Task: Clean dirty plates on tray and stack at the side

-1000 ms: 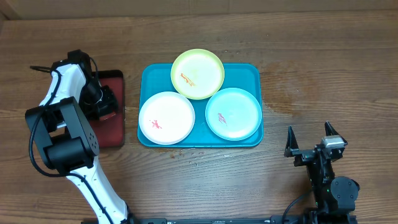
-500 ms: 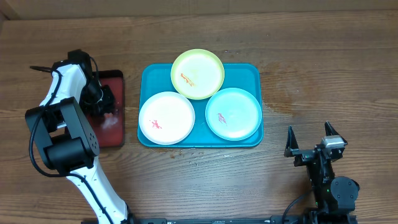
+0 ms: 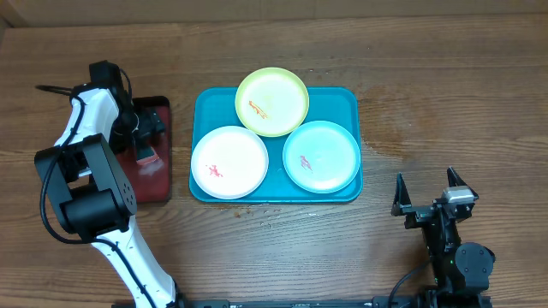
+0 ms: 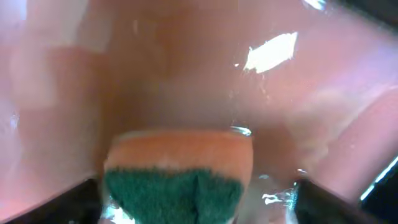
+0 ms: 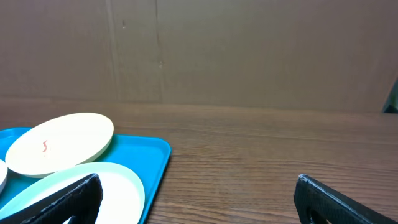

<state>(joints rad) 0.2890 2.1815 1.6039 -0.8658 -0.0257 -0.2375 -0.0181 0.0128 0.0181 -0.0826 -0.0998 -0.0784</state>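
My left gripper (image 4: 199,198) is over the dark red tray (image 3: 158,184) at the left of the frame. Its fingers stand wide, with an orange and green sponge (image 4: 177,168) lying between them, and there is a gap beside the sponge. My right gripper (image 5: 198,186) waits at the lower right, spread wide with nothing in it. The blue tray (image 3: 347,101) sits in the middle of the table (image 3: 445,85). The yellow-green plate (image 3: 272,102) leans over its top rim. The white plate (image 3: 229,162) and mint plate (image 3: 321,156) lie below it, each with a small smear.
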